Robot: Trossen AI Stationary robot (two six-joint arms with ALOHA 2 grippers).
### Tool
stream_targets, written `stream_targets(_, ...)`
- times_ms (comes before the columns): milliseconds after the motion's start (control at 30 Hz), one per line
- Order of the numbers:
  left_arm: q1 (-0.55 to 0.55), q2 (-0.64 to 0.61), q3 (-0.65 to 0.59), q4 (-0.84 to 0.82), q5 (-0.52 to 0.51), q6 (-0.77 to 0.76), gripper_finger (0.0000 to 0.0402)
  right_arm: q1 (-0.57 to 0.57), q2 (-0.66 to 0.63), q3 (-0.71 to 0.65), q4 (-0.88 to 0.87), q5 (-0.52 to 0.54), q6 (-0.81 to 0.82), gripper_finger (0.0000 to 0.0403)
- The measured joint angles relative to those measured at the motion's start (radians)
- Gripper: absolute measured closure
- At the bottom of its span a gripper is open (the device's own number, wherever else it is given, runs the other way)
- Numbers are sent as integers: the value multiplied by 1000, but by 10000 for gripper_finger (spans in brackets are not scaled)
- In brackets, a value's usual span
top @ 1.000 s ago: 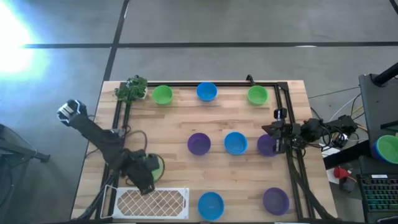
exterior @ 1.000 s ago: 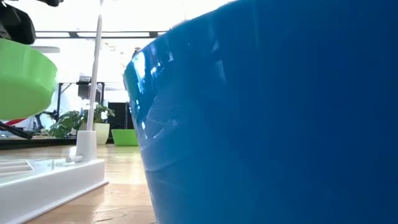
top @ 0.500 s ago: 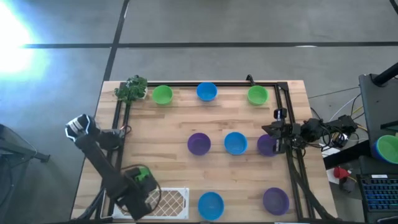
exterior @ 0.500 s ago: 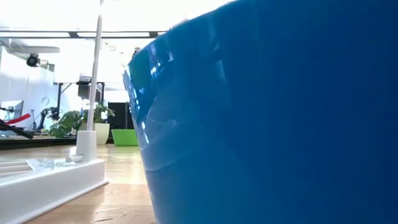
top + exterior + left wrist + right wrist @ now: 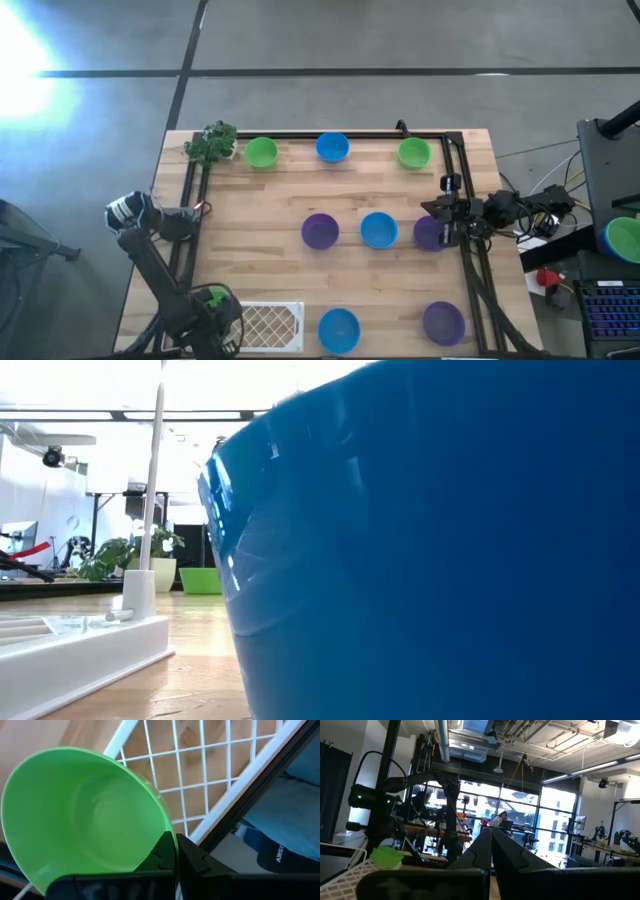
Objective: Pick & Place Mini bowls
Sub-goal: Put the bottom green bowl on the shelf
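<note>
Several mini bowls stand upright on the wooden table: green (image 5: 261,152), blue (image 5: 332,147) and green (image 5: 414,152) along the far side, purple (image 5: 320,230), blue (image 5: 378,229) and purple (image 5: 430,232) in the middle, blue (image 5: 339,329) and purple (image 5: 443,322) near the front. My left gripper (image 5: 215,306) is shut on another green mini bowl (image 5: 85,820) over the left end of the white mesh tray (image 5: 268,324). My right gripper (image 5: 490,840) waits shut at the table's right edge. My left gripper pinches the green mini bowl by its rim (image 5: 169,831), one finger (image 5: 162,855) on the inner side and the other on the outer side. The bowl is lifted clear and tilted, its opening turned toward the wrist, above the tray's mesh (image 5: 200,775).
A black frame rail (image 5: 350,134) borders the table's far and side edges. A leafy toy plant (image 5: 212,142) sits at the far left corner. In the low view the near blue bowl (image 5: 440,550) fills most of the picture, with the tray (image 5: 80,640) at its left.
My left gripper has carried the green bowl toward the table's near edge and slightly left, from beyond the tray's far edge to over the tray's left end. The bowl has left the low view's upper left corner. The right arm has kept still.
</note>
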State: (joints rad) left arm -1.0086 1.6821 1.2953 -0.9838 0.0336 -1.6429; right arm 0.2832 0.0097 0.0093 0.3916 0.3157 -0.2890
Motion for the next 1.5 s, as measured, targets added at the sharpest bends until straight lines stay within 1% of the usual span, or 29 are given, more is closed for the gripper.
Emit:
stream_targets(133, -4, 13, -2, 36, 41, -20, 401, 0, 0, 0, -7, 0, 0, 394)
stream_targets(200, -6, 18, -4, 49, 45, -15, 401, 0, 0, 0, -15, 0, -1, 394)
stream_targets(433, -8, 36, -7, 46, 126, -30, 401, 0, 0, 0, -21, 0, -3, 394)
stream_targets(733, -14, 39, -7, 46, 131, -46, 402, 0, 0, 0, -21, 0, -2, 394)
stream_targets(1000, -15, 39, -12, 49, 126, -112, 401, 0, 0, 0, -21, 0, -2, 394)
stream_targets(1500, -15, 38, -39, 95, 127, -120, 401, 0, 0, 0, -21, 0, -1, 394)
